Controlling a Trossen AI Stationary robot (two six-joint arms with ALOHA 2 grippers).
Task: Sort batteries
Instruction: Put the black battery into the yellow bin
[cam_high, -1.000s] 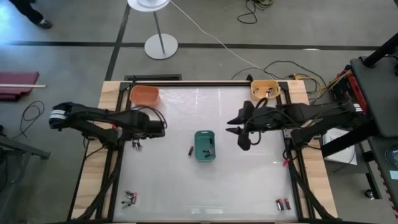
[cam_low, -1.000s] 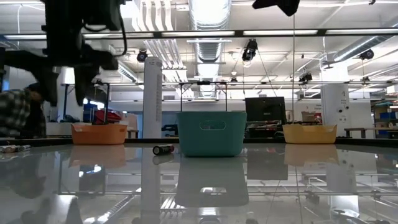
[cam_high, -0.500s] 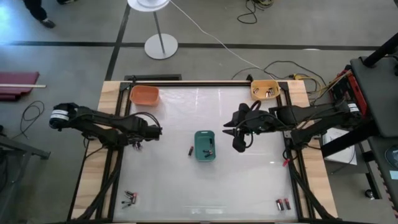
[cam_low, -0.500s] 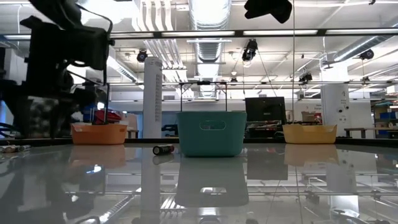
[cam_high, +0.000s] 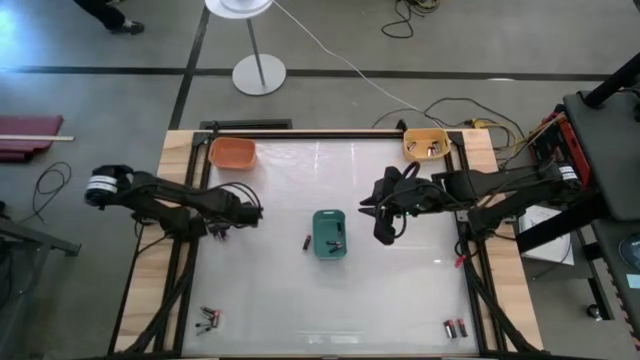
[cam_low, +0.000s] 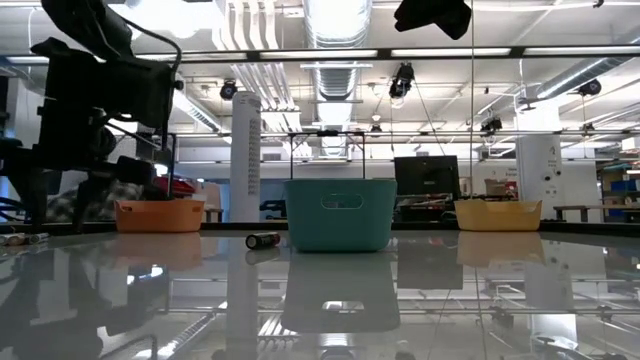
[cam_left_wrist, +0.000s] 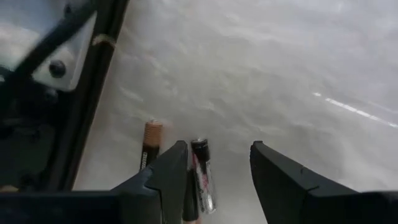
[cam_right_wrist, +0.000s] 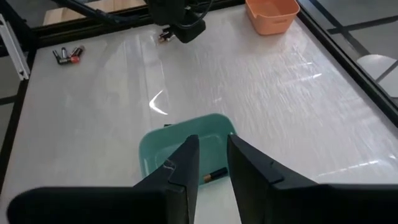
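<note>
Teal bin (cam_high: 329, 233) mid-surface holds a few batteries (cam_right_wrist: 216, 175); yellow bin (cam_high: 425, 144) at the back right corner holds some too; orange bin (cam_high: 232, 152) back left, contents unclear. Loose batteries: one just left of the teal bin (cam_high: 306, 241), clusters at front left (cam_high: 208, 319) and front right (cam_high: 455, 327). White surface (cam_high: 380, 290), wide free space at front centre. Left end effector (cam_left_wrist: 217, 165), fingers apart, over three batteries (cam_left_wrist: 200, 174) at the left edge. Right end effector (cam_right_wrist: 208, 163), fingers slightly apart and empty, to the right of the teal bin.

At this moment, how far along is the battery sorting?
Partly done. Batteries already lie in the teal bin and yellow bin. In hand: the open left gripper is over three small batteries near the table's left edge. Left: one battery beside the teal bin and clusters at both front corners.
</note>
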